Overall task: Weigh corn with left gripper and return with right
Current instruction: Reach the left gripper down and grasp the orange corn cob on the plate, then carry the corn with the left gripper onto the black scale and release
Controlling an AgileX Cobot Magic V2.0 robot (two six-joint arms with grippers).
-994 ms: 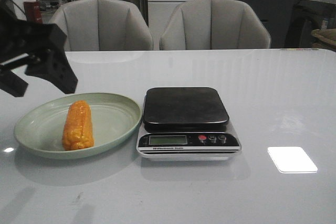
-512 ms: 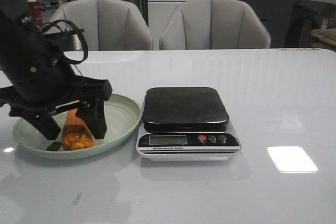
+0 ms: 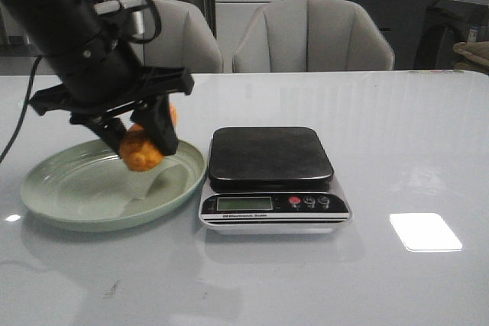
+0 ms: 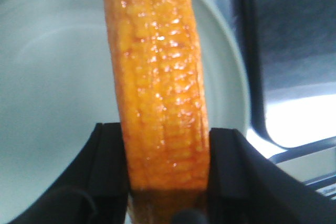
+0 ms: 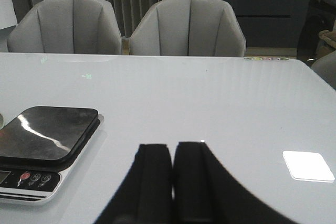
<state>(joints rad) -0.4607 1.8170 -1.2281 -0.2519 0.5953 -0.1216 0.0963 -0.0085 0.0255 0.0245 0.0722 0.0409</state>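
So we're at a glossy white table (image 3: 397,135) with two grey chairs (image 3: 313,36) behind it. Half a second back the left gripper (image 3: 141,139) was down around the corn (image 3: 144,150) in the pale green plate (image 3: 53,188); now it's clamped on the cob and holding it in the air over the plate's right side, just beside the kitchen scale (image 3: 271,159). Pickup looks done, so next we'd guess it goes onto the platform. Right gripper (image 5: 172,182) sits pinched together, holding nothing.

Dining or showroom-like interior: glossy white table (image 3: 397,135), padded grey chairs (image 3: 313,36), dark counter (image 3: 359,5) behind.
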